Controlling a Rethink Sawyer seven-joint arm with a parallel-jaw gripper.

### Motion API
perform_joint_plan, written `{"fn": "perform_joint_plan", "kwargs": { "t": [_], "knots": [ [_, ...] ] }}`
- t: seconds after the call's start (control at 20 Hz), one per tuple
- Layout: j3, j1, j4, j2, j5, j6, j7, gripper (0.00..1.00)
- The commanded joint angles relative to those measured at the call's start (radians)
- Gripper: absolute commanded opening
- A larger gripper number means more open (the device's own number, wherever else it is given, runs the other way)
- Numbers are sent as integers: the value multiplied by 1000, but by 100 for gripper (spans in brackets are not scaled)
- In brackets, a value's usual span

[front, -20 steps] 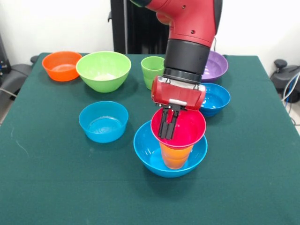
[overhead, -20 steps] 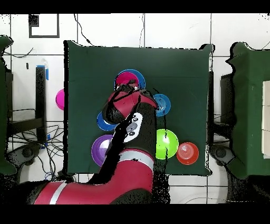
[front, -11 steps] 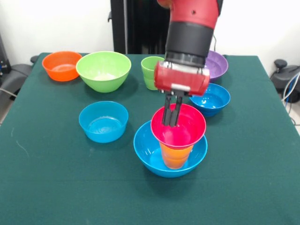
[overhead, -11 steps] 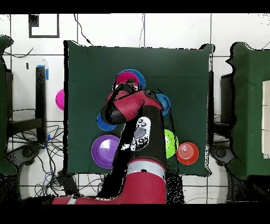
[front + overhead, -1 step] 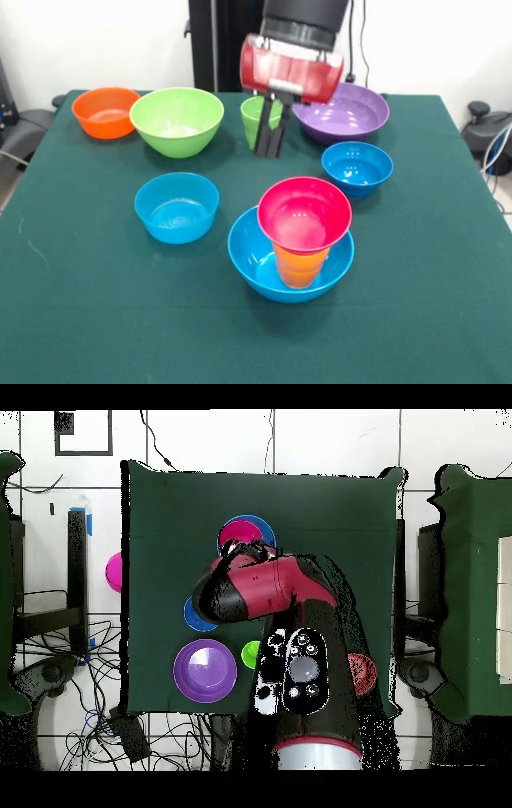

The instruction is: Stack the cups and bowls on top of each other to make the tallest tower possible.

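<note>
Pink-red and glossy, the small bowl [image 5: 304, 214] sits upright on the orange-yellow cup [image 5: 300, 267], which stands inside the large blue bowl [image 5: 256, 264], a tower of three on the green table [image 5: 96, 320]. My gripper [image 5: 270, 152] hangs above and behind it, apart from it, in front of the light green cup [image 5: 258, 118]; my fingers are close together with nothing between them. Around stand a small blue bowl [image 5: 177, 207], another small blue bowl [image 5: 358, 168], the purple bowl [image 5: 342, 113], the lime green bowl [image 5: 177, 120] and the orange bowl [image 5: 106, 111].

From overhead, my arm [image 5: 270, 589] covers the table's middle. The tower's pink-red bowl shows past it inside the blue rim, the purple bowl to one side, the light green cup just beside my arm.
</note>
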Motion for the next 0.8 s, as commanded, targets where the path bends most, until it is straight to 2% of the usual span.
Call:
{"fn": "perform_joint_plan", "kwargs": {
  "t": [0.05, 0.2, 0.25, 0.35, 0.45, 0.8],
  "knots": [
    [278, -114, 180, -121, 85, 195, -261, 0],
    [367, -183, 215, -135, 97, 176, -290, 0],
    [396, -206, 226, -138, 98, 163, -297, 100],
    [404, -207, 219, -143, 79, 164, -291, 100],
    [405, -197, 204, -165, 62, 205, -292, 100],
    [494, -254, 218, -178, 113, 289, -279, 100]
  ]
}}
